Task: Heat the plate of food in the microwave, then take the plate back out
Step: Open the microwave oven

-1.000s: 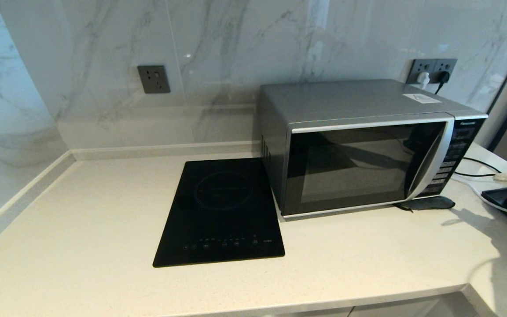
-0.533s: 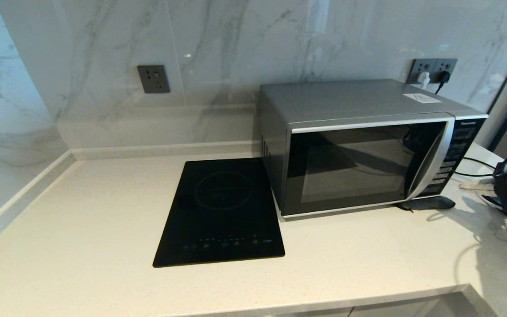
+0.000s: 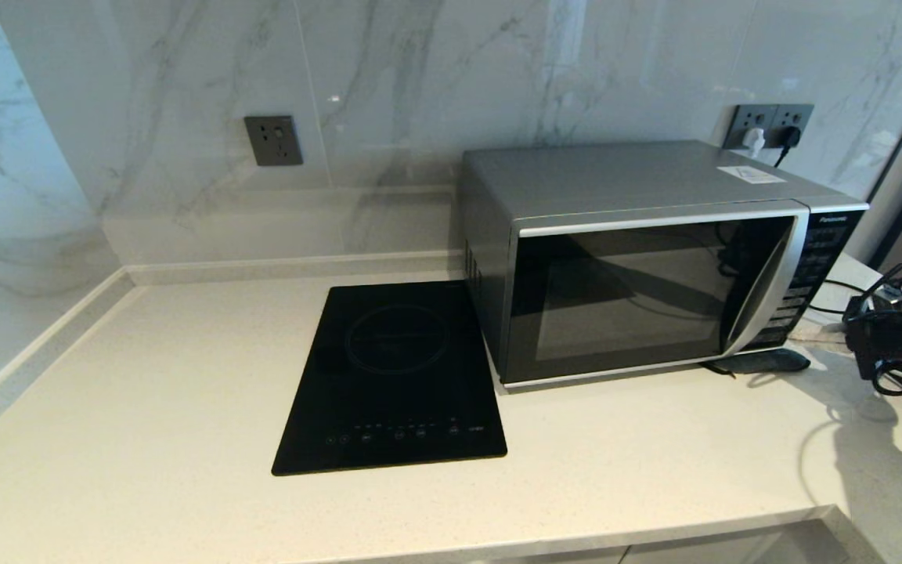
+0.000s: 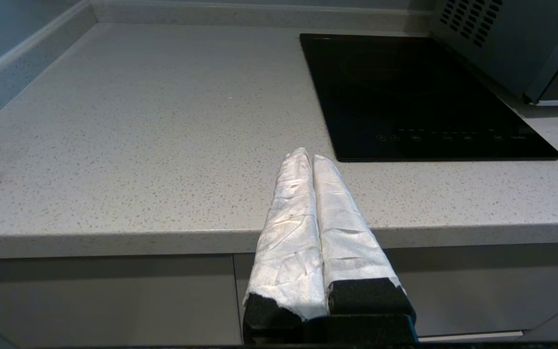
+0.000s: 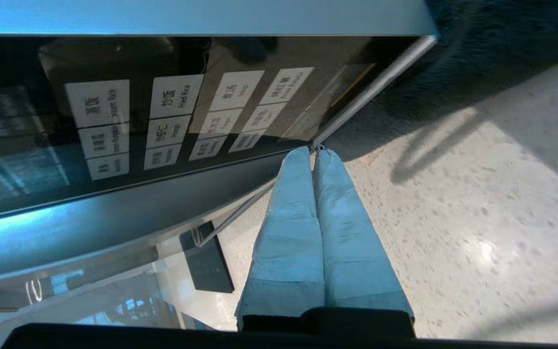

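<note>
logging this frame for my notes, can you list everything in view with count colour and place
microwave: 1, silver with dark glass door, door closed, back right of the counter
cooktop: 1, flat black, just left of the microwave
counter: 1, speckled off-white
wall sockets: 2 plates, grey, one above the counter's left part, one behind the microwave with plugs in it
dark flat object: 1, at the microwave's front right corner
plate of food: none visible
left gripper: white-wrapped fingers together, at the counter's front edge
right gripper: fingers together, by the microwave's button panel
</note>
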Available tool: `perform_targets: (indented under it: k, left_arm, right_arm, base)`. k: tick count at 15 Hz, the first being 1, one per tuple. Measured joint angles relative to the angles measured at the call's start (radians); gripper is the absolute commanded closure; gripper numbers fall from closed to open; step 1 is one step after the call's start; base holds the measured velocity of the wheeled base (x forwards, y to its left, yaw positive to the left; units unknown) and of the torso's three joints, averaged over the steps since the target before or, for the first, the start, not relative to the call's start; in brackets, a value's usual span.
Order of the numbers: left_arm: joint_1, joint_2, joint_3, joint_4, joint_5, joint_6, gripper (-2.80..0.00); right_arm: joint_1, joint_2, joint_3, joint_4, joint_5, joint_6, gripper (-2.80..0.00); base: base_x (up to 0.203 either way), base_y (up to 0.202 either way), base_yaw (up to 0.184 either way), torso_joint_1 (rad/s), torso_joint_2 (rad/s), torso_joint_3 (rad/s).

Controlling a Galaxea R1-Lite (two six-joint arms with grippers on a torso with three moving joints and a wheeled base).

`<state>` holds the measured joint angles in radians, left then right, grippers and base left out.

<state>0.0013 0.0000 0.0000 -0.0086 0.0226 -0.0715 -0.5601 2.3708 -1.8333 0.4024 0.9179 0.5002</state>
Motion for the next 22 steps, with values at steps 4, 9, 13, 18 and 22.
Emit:
perform_targets:
  k: [4,9,13,18,22]
  left_arm:
    - [0.0,0.0,0.0,0.0,0.0,0.0,0.0]
    - [0.0,0.0,0.0,0.0,0.0,0.0,0.0]
    - [0.0,0.0,0.0,0.0,0.0,0.0,0.0]
    - [0.0,0.0,0.0,0.0,0.0,0.0,0.0]
    - [0.0,0.0,0.0,0.0,0.0,0.0,0.0]
  right_arm:
    - [0.011,0.028,-0.034,-0.001,0.0,0.0,0.0]
    - [0.013,0.072,-0.078,-0.001,0.0,0.0,0.0]
    - [0.017,0.112,-0.121,-0.002,0.0,0.001,0.0]
    - [0.031,0.135,-0.129,-0.069,0.002,0.081,0.0]
    - [0.038,0.13,-0.118,-0.085,-0.001,0.093,0.0]
  base:
    - [0.0,0.0,0.0,0.0,0.0,0.0]
    - [0.0,0.0,0.0,0.0,0.0,0.0]
    - [0.0,0.0,0.0,0.0,0.0,0.0]
    - [0.0,0.0,0.0,0.0,0.0,0.0]
    - [0.0,0.0,0.0,0.0,0.0,0.0]
